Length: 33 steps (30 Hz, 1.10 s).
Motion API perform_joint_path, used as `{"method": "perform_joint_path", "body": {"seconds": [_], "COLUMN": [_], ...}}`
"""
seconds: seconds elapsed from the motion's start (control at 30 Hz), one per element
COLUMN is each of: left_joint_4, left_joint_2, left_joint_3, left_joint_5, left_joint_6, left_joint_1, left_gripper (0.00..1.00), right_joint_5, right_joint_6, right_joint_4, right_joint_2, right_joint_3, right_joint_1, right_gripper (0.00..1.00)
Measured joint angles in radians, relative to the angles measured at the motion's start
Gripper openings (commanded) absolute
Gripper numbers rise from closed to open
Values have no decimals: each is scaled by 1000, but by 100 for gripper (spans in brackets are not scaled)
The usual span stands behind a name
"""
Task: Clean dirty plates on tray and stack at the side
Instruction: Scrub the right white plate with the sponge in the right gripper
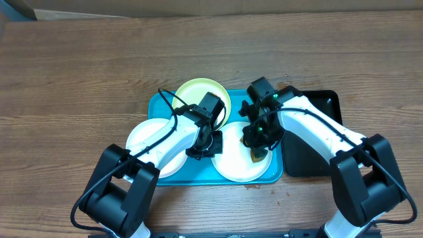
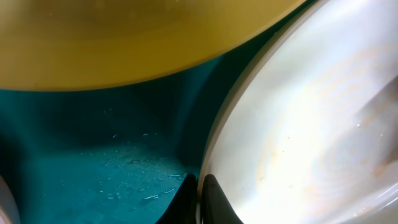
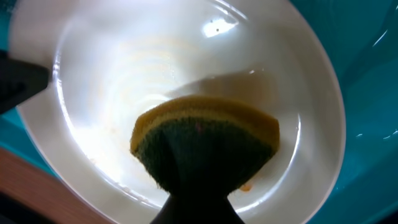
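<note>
Three plates lie on the turquoise tray (image 1: 158,106): a pale yellow-green plate (image 1: 198,91) at the back, a white plate (image 1: 149,135) at the left overhanging the tray's edge, and a white plate (image 1: 239,162) at the front right. My left gripper (image 1: 203,147) is shut on the left rim of the front-right white plate (image 2: 311,124). My right gripper (image 1: 259,147) is shut on a yellow-and-green sponge (image 3: 205,140) and presses it into that plate (image 3: 124,74). A small orange smear (image 3: 247,186) shows beside the sponge.
A narrow black tray (image 1: 310,145) sits right of the turquoise tray, partly under my right arm. Wooden tabletop (image 1: 79,66) surrounds both trays. Small water specks lie on the tray floor (image 2: 124,180).
</note>
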Motion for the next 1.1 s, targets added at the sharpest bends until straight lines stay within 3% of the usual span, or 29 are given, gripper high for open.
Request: {"method": "perform_joint_path", "body": {"seconds": [0.1, 0.3, 0.43, 0.67, 0.77, 1.1], "left_joint_4": [0, 0, 0, 0, 0, 1], "left_joint_2": [0, 0, 0, 0, 0, 0], "left_joint_3": [0, 0, 0, 0, 0, 0], "left_joint_5": [0, 0, 0, 0, 0, -1], "left_joint_6": [0, 0, 0, 0, 0, 0], "left_joint_1": [0, 0, 0, 0, 0, 0], "left_gripper": [4, 4, 5, 5, 5, 5], "right_joint_5": [16, 24, 27, 45, 81, 95], "right_joint_6": [5, -6, -4, 20, 45, 167], "right_joint_4": [32, 30, -15, -5, 18, 90], "right_joint_2": [0, 0, 0, 0, 0, -22], "right_joint_3": [-31, -35, -35, -53, -89, -146], "right_joint_1": [0, 0, 2, 33, 40, 45], "right_gripper": [31, 48, 51, 27, 4, 4]}}
